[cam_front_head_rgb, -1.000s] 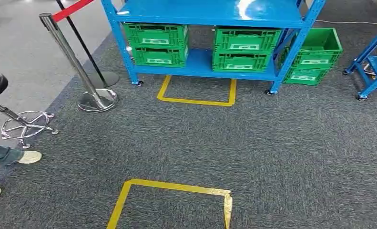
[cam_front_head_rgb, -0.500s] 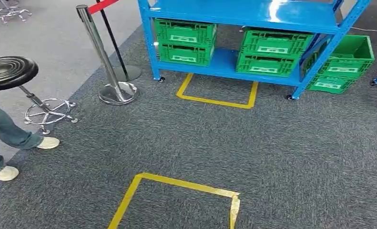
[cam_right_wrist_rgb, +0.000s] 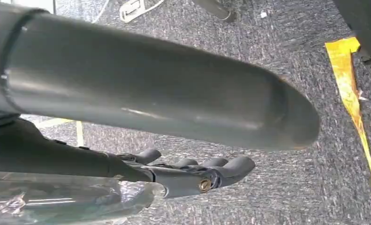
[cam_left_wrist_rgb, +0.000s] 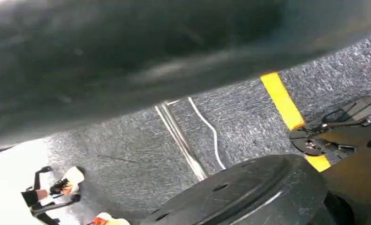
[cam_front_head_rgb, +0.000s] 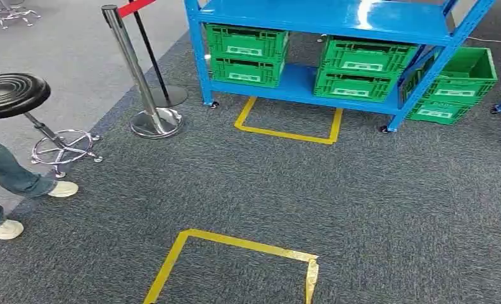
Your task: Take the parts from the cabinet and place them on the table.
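Your right robot hand hangs with fingers loosely apart, holding nothing; left undeterminable. Parts presumably sit in green crates on the blue cabinet; stanchion risks collision while walking

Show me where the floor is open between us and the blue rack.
Open carpet runs from the near yellow tape square up to the tape outline at the blue rack. It is crowded left: chrome post, black stool, a person's shoes. A green crate sits beside the rack, right.
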Controlling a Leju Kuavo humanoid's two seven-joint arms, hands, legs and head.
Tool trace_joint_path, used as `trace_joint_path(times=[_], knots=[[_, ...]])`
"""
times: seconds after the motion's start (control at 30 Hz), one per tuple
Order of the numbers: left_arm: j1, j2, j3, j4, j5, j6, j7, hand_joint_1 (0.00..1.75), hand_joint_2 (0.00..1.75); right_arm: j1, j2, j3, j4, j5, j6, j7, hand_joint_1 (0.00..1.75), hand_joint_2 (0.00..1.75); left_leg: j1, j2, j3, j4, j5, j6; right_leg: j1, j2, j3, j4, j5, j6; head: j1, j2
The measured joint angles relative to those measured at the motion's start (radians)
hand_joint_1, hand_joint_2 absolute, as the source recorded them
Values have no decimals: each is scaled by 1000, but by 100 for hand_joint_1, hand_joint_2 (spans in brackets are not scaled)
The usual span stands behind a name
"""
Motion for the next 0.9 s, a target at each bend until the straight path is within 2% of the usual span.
trace_joint_path(times=[0.37,0.9], knots=[[-1,-5,13,-4,-20,-3,-4,0,0,0,0,-18,0,-45,38,-14,0,0,3,0,0,0,1,-1,3,0,-1,1,0,0,0,0],[-1,-7,20,-8,-21,-3,-4,0,0,0,0,-29,0,-47,41,-15,0,0,3,0,0,0,1,-1,2,0,-1,1,0,0,0,0]])
